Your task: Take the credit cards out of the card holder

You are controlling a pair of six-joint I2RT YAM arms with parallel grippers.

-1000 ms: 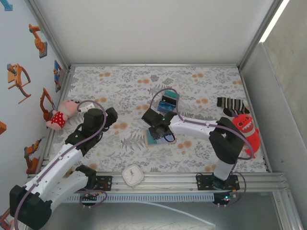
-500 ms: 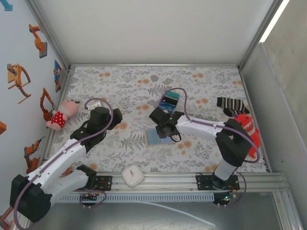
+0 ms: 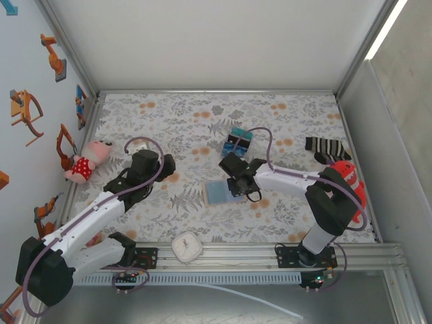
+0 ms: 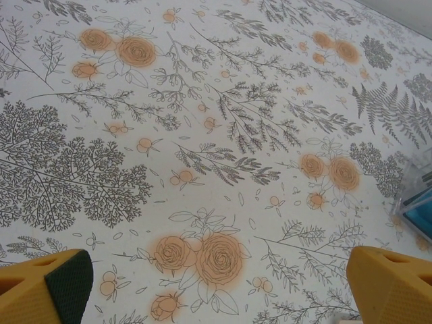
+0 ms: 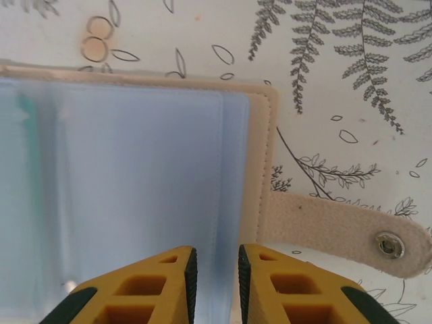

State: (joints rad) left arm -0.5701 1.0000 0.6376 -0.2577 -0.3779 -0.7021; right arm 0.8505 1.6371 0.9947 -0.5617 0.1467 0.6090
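Card holder [image 5: 128,196] lies open mid-bench, pale blue sleeves up, contents unclear. My right jaws [image 5: 214,283] sit nearly closed over its edge; my left jaws [image 4: 216,287] spread, empty.

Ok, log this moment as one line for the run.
card holder open flat | right fingers nearly closed over its edge | left fingers apart, empty

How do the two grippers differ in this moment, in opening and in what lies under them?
The left gripper is open wide over bare flowered cloth; the right gripper is almost closed, a thin gap left, over the open card holder. Both have yellow fingers with dark pads.
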